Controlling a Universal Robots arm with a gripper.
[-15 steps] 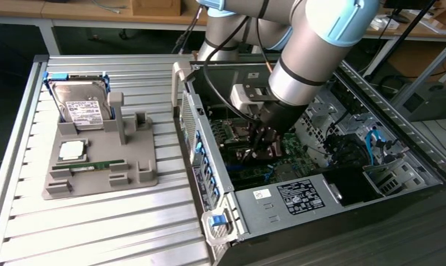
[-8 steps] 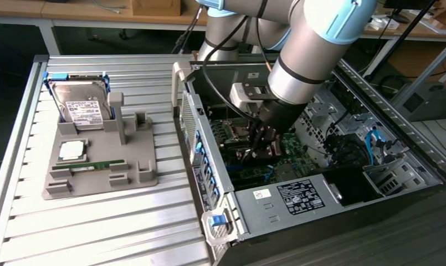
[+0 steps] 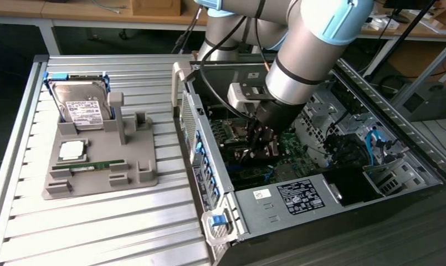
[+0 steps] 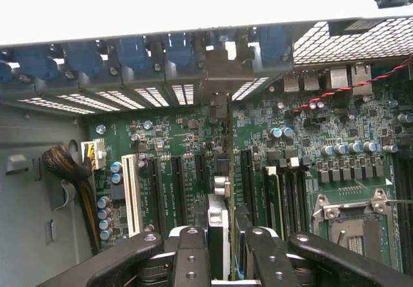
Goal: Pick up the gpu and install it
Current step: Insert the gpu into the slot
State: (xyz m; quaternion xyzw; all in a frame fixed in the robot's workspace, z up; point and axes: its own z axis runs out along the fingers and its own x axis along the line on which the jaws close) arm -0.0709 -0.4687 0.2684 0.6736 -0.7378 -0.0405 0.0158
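My gripper reaches down into the open computer case, over the green motherboard. In the wrist view the gripper is shut on the gpu. The card is seen edge-on as a thin strip between the two black fingers. It runs across the motherboard toward the rear slot openings of the case, in line with the black expansion slots. Whether the card sits in a slot or just above it cannot be told. Its fan face is hidden.
A grey holder tray on the slatted table at the exterior view's left carries a silver hard drive, a processor chip and a green RAM stick. A white slot, a cable bundle and the processor socket flank the card.
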